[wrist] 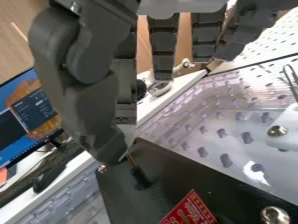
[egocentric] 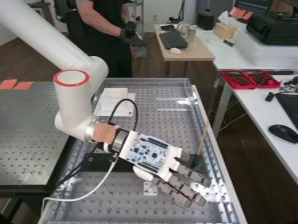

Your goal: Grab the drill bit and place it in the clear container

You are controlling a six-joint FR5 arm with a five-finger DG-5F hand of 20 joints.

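Observation:
In the high view the hand (egocentric: pixel 149 153) is over the right-front part of the perforated bench, fingers straight and slanting down to the right. The wrist view shows the hand (wrist: pixel 86 95) with its thumb large in front and straight fingers behind, a thin piece held between them. Just past the thumb tip, the held piece points its dark tip down at a black plate (wrist: pixel 179 180); I cannot tell whether it is the drill bit. I cannot pick out the clear container with certainty among the shiny, see-through surfaces.
A white block (egocentric: pixel 114 102) sits on the bench behind the hand. A thin tan stick (egocentric: pixel 203 137) stands near the bench's right rail. Red trays (egocentric: pixel 238 80) and a black mouse (egocentric: pixel 283 133) are on the white side table. Cables loop beside the wrist.

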